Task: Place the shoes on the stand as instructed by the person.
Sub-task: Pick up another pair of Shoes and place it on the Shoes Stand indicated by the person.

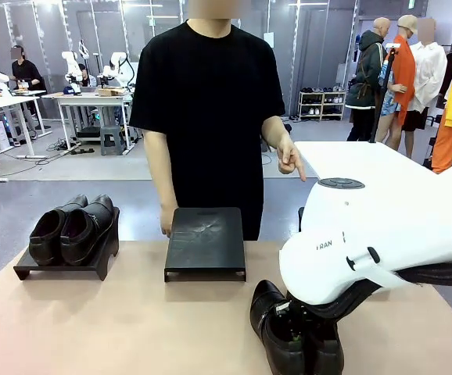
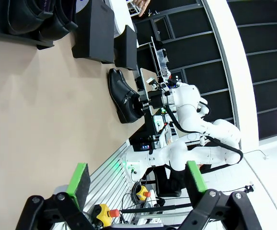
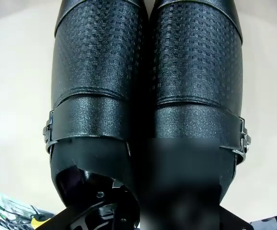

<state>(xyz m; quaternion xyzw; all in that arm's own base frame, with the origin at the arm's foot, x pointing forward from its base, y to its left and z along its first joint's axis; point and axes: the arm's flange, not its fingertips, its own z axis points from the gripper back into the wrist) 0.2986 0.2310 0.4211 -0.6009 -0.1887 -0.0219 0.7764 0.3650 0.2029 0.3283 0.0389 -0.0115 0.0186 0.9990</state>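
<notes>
Shoes (image 1: pixel 277 344) at the near right of the counter (image 1: pixel 116 328) sit clamped in our right jaws; our left jaws gape empty.

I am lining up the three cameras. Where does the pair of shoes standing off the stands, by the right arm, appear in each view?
Front view: the loose pair of shoes is at the bottom edge, right of centre, under the white arm.
Left wrist view: the pair is mid-picture, turned sideways.
Right wrist view: the pair is close up, toes toward the top.
Shared landmark: the tan table beneath them.
</notes>
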